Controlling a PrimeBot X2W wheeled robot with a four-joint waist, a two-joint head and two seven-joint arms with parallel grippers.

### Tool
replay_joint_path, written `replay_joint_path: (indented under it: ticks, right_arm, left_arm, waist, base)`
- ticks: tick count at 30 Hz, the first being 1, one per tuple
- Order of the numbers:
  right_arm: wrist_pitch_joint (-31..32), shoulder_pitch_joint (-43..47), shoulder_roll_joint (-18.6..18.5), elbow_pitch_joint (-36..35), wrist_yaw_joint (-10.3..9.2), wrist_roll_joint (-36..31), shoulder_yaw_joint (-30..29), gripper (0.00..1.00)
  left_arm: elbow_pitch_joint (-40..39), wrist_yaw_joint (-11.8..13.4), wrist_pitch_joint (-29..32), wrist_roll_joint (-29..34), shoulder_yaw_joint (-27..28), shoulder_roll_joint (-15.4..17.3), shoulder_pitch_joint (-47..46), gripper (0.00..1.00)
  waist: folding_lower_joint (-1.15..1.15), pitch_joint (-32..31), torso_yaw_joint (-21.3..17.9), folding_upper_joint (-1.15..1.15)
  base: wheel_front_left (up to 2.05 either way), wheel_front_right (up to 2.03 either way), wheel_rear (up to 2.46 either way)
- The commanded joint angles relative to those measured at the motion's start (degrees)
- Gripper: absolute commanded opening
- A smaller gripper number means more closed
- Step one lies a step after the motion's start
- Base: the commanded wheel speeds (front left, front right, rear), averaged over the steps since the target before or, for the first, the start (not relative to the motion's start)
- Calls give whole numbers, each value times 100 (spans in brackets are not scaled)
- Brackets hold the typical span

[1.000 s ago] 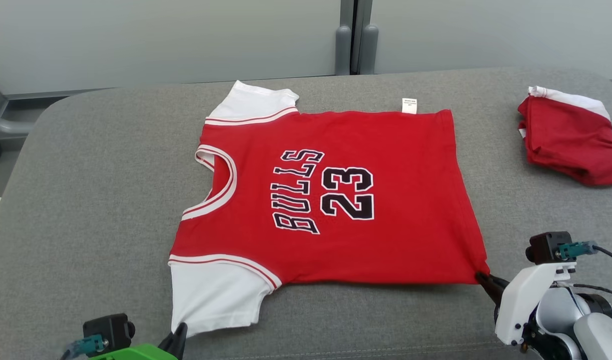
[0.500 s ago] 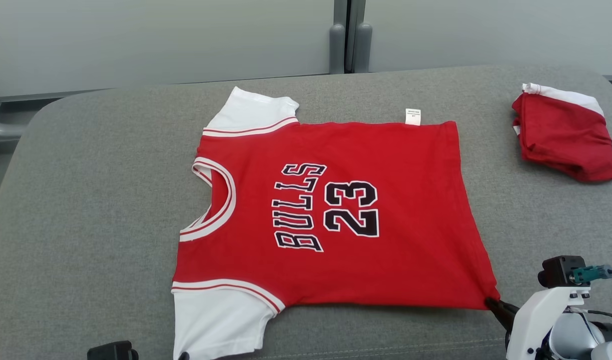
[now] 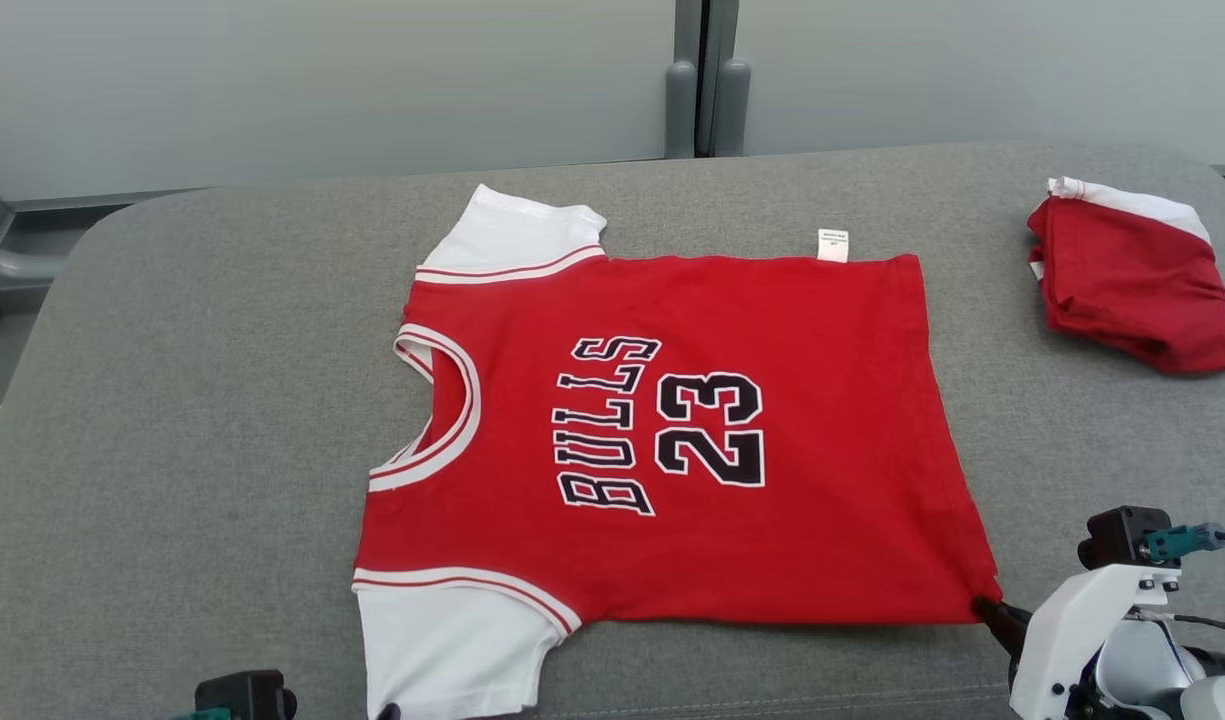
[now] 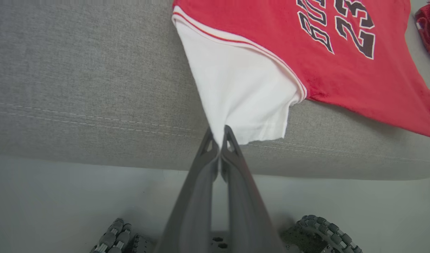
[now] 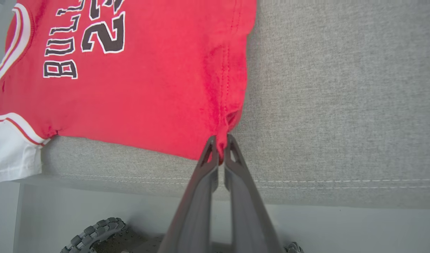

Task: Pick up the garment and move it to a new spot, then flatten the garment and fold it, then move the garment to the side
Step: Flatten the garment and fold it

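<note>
Sleeve hem (image 4: 260, 133) in left end effector (image 4: 219, 131)

We read "BULLS" (image 3: 604, 425) in black, white-edged capitals on the red garment (image 3: 832, 480). The number "23" (image 3: 710, 428) stands just beside it, on the side nearer the right pincer (image 3: 984, 605). On the garment's edge farthest from that pincer, a small white tag (image 3: 833, 244) carries print too small for us to read.

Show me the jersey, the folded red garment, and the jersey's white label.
jersey (image 3: 712, 430): head view, on the printed 23.
folded red garment (image 3: 1132, 285): head view, its red top face.
white label (image 3: 833, 245): head view, label's middle at the far edge.
</note>
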Motion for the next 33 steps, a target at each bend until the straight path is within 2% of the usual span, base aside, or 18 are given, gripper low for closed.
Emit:
replay_joint_path:
  ticks: [1, 11, 18, 26, 30, 33]
  right_arm:
    - [43, -76, 24, 41, -1, 18, -32, 0]
    - [370, -357, 197, 98, -1, 90, -162, 0]
    - [916, -800, 396, 106, -1, 101, -377, 0]
    - [1733, -1609, 939, 458, -1, -1, -1130, 0]
    - [2121, -2140, 1062, 857, 0, -287, -1749, 0]
    - [2278, -2470, 1085, 1283, 0, -145, -2141, 0]
  left_arm:
    - [-37, 0, 50, -76, 13, 19, -126, 0]
    - [-119, 104, 619, -420, 73, -114, -621, 0]
    - [-135, 415, 1226, -801, 215, -298, -1215, 0]
    - [251, 631, 1318, -997, 561, -543, -1983, 0]
    - [697, 691, 1103, -1116, 820, -826, -2384, 0]
    - [966, 702, 988, -1195, 980, -982, -2573, 0]
  waist:
    - [0, -1, 6, 0]
    - [0, 27, -18, 0]
    - [0, 68, -108, 0]
    - [0, 222, -219, 0]
    - [0, 348, -241, 0]
    - [0, 414, -251, 0]
  base:
    - [0, 0, 0]
    - [0, 0, 0]
    - [0, 0, 0]
    - [0, 0, 0]
    - [0, 0, 0]
    - [0, 0, 0]
